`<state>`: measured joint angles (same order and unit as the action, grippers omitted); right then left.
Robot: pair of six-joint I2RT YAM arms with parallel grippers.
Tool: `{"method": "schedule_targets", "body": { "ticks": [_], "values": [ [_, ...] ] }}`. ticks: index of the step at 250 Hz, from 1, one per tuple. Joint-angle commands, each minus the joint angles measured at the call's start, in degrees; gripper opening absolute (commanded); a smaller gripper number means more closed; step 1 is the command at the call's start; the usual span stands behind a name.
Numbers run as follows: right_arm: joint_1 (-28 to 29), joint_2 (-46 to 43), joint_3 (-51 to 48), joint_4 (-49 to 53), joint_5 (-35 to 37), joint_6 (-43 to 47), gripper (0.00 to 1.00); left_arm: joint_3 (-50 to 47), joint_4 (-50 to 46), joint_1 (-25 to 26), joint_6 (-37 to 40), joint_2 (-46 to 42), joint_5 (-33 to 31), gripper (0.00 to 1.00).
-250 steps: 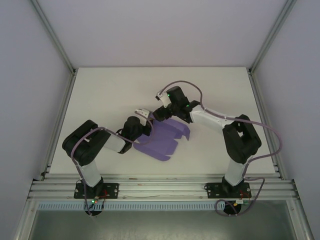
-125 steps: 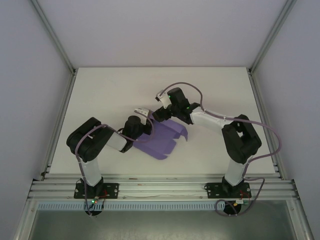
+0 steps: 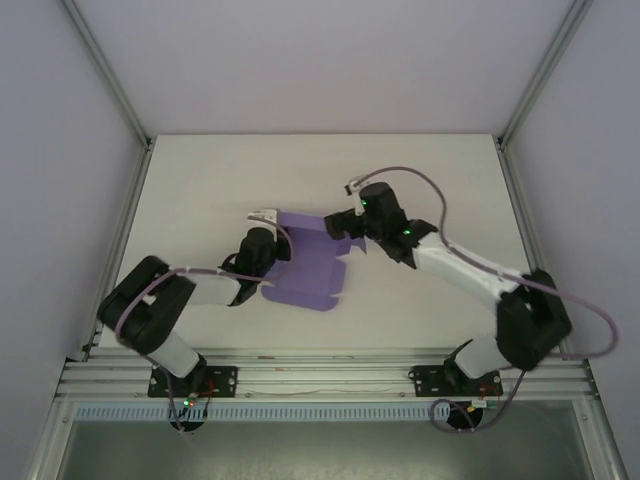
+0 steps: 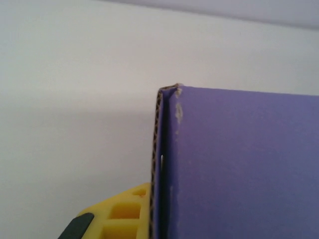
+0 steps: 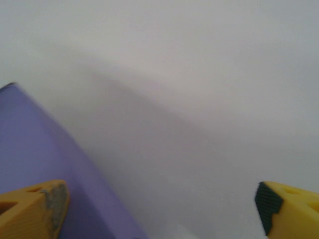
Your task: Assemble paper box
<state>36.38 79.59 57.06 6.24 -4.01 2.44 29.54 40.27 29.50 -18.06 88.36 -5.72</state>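
The purple paper box [image 3: 308, 270] lies as a partly folded card sheet in the middle of the table, with its back panel [image 3: 300, 222] raised. My left gripper [image 3: 268, 238] grips its left edge. In the left wrist view the corrugated card edge [image 4: 158, 164] presses against one yellow finger [image 4: 124, 214], and the purple panel [image 4: 239, 169] hides the other finger. My right gripper [image 3: 340, 224] stands at the card's back right corner. In the right wrist view this gripper [image 5: 159, 209] is open, its fingers wide apart, and the purple card [image 5: 35, 149] runs beside its left finger [image 5: 35, 204].
The white table [image 3: 200, 180] is bounded by aluminium frame rails [image 3: 110, 250] on the left, right and near sides. Both arm bases sit at the near edge [image 3: 320, 375]. Cables loop off the right arm [image 3: 580, 320].
The right arm swung outward to the right and its gripper shifted right off the card. The left gripper moved back-left with the card, which now lies squarer with its back panel up.
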Motion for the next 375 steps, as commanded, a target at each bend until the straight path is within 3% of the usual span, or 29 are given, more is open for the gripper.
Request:
{"method": "schedule_targets", "body": {
  "ticks": [1, 56, 98, 140, 176, 241, 268, 318, 375],
  "values": [
    [-0.4, -7.4, -3.4, 3.1, 8.0, -4.5, 1.0, 0.7, -9.5, -0.5, -6.4, -4.9, -5.5, 0.0],
    [-0.3, -15.0, -10.9, 2.0, 8.3, -11.2, 1.0, 0.7, -17.7, -0.4, -12.4, -11.7, -6.6, 0.0],
    [-0.3, -14.4, -10.2, -4.9, 6.6, -13.2, 1.0, -1.1, -17.6, -0.4, -12.7, -14.0, -6.6, 0.0],
    [0.0, -13.9, -6.5, -7.2, -1.7, -14.4, 1.0, -0.8, -19.1, -0.3, -13.3, -13.6, -7.5, 0.0],
    [1.5, -12.1, -8.0, -15.1, -2.2, -12.5, 1.0, -0.3, -19.7, -0.2, -13.3, -12.5, -7.6, 0.0],
    [3.4, 1.1, -0.1, -9.2, 9.2, -12.7, 1.0, -0.3, -19.4, -0.1, -14.7, -12.4, -6.5, 0.0],
    [3.8, 4.2, 0.6, -8.1, 9.7, -12.5, 1.0, 0.2, -21.4, -0.1, -16.1, -13.2, -8.1, 0.0],
    [5.6, 6.6, -1.8, -16.2, 9.9, -9.4, 1.0, 4.2, -28.1, 0.2, -19.5, -14.4, -6.6, 0.0],
    [10.0, 11.3, -2.4, -30.9, 20.7, -7.6, 1.0, 5.3, -28.0, 1.0, -20.3, -12.8, -5.4, 0.0]
  ]
}}
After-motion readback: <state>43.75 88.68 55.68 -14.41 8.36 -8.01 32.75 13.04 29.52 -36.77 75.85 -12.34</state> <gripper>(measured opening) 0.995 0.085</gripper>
